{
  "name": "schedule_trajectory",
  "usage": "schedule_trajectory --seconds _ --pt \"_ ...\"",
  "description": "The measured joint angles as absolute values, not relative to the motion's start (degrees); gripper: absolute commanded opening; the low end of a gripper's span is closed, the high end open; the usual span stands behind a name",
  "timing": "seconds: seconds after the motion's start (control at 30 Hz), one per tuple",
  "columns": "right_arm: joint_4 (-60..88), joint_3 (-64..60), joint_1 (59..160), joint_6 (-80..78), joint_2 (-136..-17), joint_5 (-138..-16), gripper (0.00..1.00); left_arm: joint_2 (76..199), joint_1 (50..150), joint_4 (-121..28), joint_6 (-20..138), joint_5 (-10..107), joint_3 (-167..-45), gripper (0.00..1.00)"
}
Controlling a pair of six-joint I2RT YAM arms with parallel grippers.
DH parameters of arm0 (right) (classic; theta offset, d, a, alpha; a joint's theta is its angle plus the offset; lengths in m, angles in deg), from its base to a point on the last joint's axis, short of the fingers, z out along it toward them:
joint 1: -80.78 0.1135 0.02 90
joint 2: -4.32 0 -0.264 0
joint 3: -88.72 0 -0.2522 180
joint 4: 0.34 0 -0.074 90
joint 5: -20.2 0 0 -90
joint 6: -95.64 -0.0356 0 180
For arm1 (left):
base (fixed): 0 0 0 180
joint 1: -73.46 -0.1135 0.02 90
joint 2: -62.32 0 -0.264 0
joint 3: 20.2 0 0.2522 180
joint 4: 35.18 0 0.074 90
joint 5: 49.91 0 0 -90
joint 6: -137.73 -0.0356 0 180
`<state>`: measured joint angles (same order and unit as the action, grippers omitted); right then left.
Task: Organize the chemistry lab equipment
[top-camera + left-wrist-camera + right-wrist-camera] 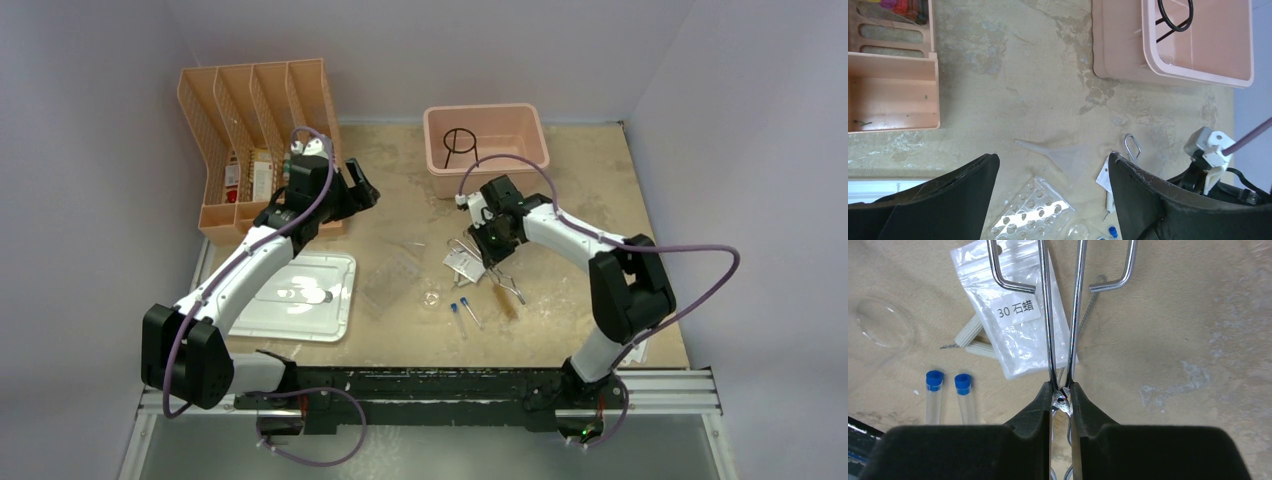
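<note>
The pink bin [534, 128] sits well beyond the right gripper [1061, 390] and holds the black wire ring tripod [460, 141], which stands upright. In the left wrist view the same bin lies far ahead of the left gripper [1053, 159], off toward one finger. The orange file organizer [215, 110] stands close beside the left fingers [948, 205]. It has coloured packets in its low front compartments, too small to identify. The left fingers are spread wide and hold nothing, with worktop [580, 200] showing between them. In that gap lies a clear funnel [1068, 160], its spout pointing across toward the organizer. The clear plastic tray [1030, 212] with its rows of wells lies nearer the wrist. A flat white lid [300, 300] lies back behind these fingers, beside the forearm. The right fingers [1034, 412] are pressed together on the metal tongs [1047, 315], pinching them at the pivot. The two chrome arms run straight out ahead of the fingertips and cross over a small plastic bag [1013, 345] labelled "30 石蜡". Whether the tongs are clear of the worktop cannot be told. On the left of the right wrist view, level with the fingertips, two blue-capped clear vials [934, 395] lie side by side, slightly apart, caps pointing away from the wrist. The clear beaker lies farther ahead on that same side.
</note>
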<state>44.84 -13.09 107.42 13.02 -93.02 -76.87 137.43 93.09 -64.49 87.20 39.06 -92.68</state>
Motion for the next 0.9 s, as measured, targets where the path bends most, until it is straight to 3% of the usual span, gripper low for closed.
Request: schedule_trajectory --seconds 0.27,0.63,0.73,0.9 --pt "42.9 -13.2 107.4 14.6 -83.8 -77.2 0.00 140.1 93.1 -62.8 90.5 43.4 -92.7 0.80" --pt "39.0 -12.6 107.4 16.8 -81.5 -84.6 0.00 156.8 98.4 -57.1 100.2 55.4 -100.8 0.77" --pt "38.2 -12.5 107.4 17.0 -81.5 -87.1 0.00 159.1 100.7 -53.5 104.1 58.8 -100.8 0.70" --pt "37.5 -12.5 107.4 17.0 -81.4 -92.3 0.00 160.9 102.4 -45.6 110.1 63.0 -99.9 0.42"
